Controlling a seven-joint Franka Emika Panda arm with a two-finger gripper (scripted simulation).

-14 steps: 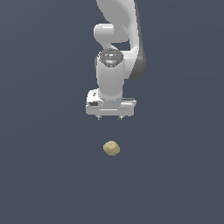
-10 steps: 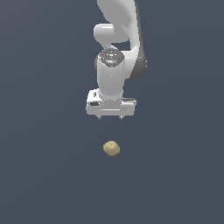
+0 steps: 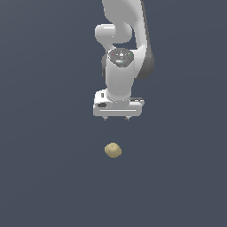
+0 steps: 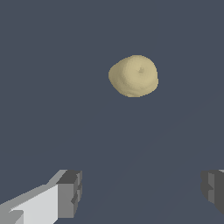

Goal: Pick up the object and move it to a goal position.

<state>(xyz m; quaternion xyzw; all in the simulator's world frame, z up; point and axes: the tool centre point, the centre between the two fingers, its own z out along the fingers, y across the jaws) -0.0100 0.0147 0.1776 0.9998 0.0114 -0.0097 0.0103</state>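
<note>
From the exterior view I see the white Panda arm (image 3: 126,40) hanging over a plain dark grey-blue surface (image 3: 44,168), its white gripper (image 3: 116,119) pointed down. The small tan-yellow, lumpy, matte object (image 3: 113,150) lies on that surface below the jaws, apart from them and untouched. Against the pictures from a moment ago, the gripper sits at about the same height but a touch toward the exterior view's right, so the gap to the object has hardly changed; the object itself has not shifted. Only two short finger stubs show under the palm bar here, too small for me to judge their spacing. The arm's upper links run out of the picture.

In the wrist view the jaws stand wide apart: one grey-tipped white finger (image 4: 69,194) and the other finger's dark pad (image 4: 213,189) sit at opposite edges, both cut off by the frame. The object (image 4: 134,75) lies ahead of the open jaws, not between them, nearer the midline than either finger.
</note>
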